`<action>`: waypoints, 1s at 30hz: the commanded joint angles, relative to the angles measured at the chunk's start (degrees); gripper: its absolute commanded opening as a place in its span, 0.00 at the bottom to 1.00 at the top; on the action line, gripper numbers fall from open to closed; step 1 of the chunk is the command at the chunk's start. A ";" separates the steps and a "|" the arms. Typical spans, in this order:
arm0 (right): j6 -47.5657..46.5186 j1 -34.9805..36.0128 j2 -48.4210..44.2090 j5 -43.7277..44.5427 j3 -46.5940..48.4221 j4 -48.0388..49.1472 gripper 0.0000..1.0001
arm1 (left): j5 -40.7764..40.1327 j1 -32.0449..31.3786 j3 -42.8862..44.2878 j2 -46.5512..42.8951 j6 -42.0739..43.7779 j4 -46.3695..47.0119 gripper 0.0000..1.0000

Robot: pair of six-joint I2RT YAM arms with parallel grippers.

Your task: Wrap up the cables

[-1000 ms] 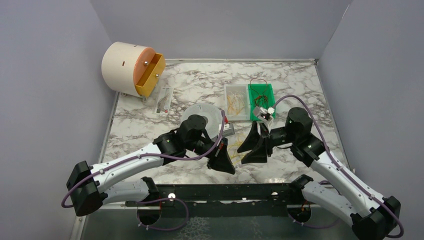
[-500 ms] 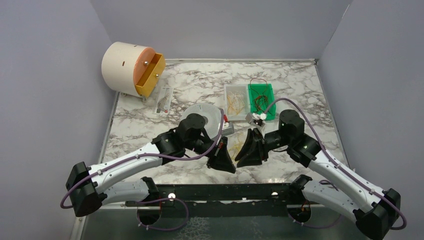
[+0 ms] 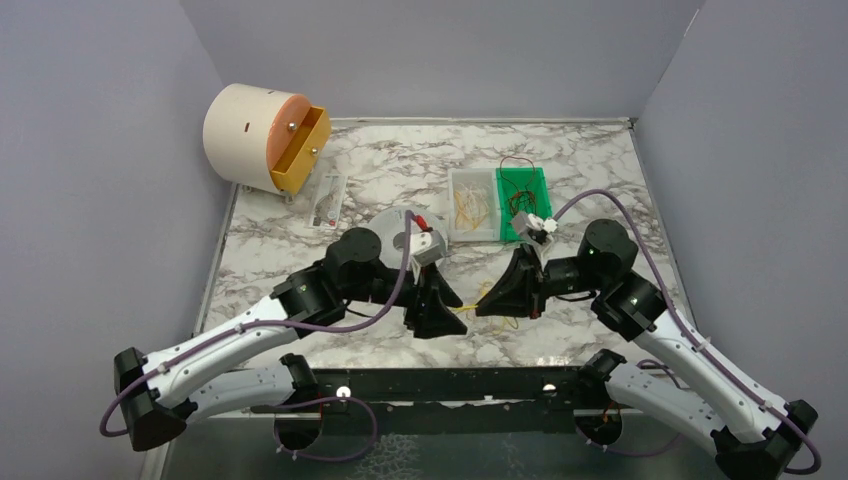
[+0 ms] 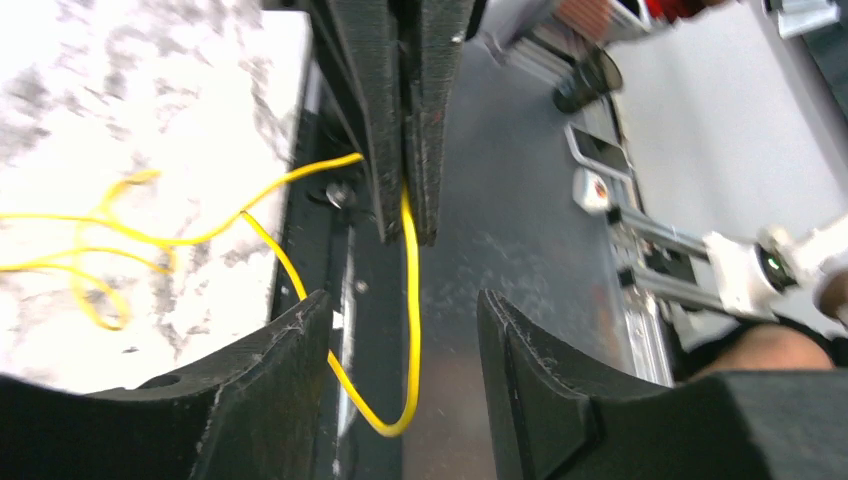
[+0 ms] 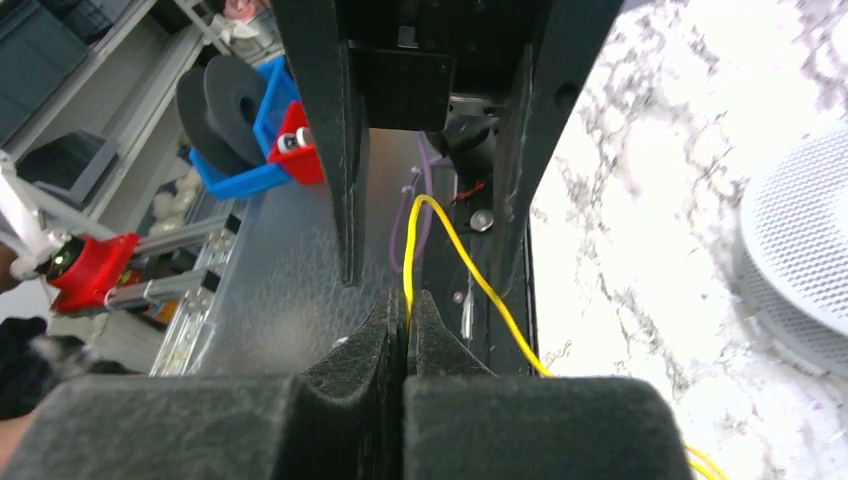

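Over the near edge of the table (image 3: 400,160), my right claw (image 5: 405,300) is clamped on the yellow cable (image 5: 470,275). My left claw (image 4: 400,310) stands apart around its loop. A green tray (image 3: 545,195) sits behind.

Top view: the fingertips of the left gripper (image 3: 437,318) and right gripper (image 3: 497,303) point toward each other in plain view. The yellow cable (image 3: 465,311) between them is a sliver, route unreadable. White disc (image 3: 392,222) is half hidden behind the left arm (image 3: 330,285). Yellow wires (image 3: 470,205) in the clear tray (image 3: 452,180) and dark wires (image 3: 518,190) in the green tray (image 3: 543,200) are too fine to count.

Left wrist: cable exits frame left, other end vanishes between the right gripper's pressed fingers, cropped at top.

Right wrist: pinched stretch hidden, cable leaves bottom-right, disc cropped right, background blurred.
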 commanded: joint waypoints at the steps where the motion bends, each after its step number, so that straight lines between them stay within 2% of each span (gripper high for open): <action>1: 2.72 0.35 -0.83 6.09 4.66 -1.23 0.01 | -18.61 -0.32 2.36 -7.63 4.37 -1.52 0.65; 5: 6.73 0.35 -0.69 7.99 6.35 1.15 0.01 | -28.64 -0.26 -0.05 -12.99 5.02 1.13 0.72; 11: 15.06 0.30 0.94 12.19 9.20 4.24 0.01 | -33.57 -0.25 -8.41 -20.16 5.51 12.78 0.79; 19: 27.71 0.31 3.61 14.44 12.28 14.56 0.01 | -29.88 -0.25 -16.79 -21.19 3.08 29.50 0.80; 26: 36.43 0.34 5.55 17.56 12.50 21.76 0.01 | -29.24 -0.25 -16.82 -17.46 1.34 37.08 0.79; 30: 39.03 0.43 5.40 20.12 11.02 24.03 0.01 | -27.57 -0.31 -18.08 -16.46 -0.72 44.51 0.79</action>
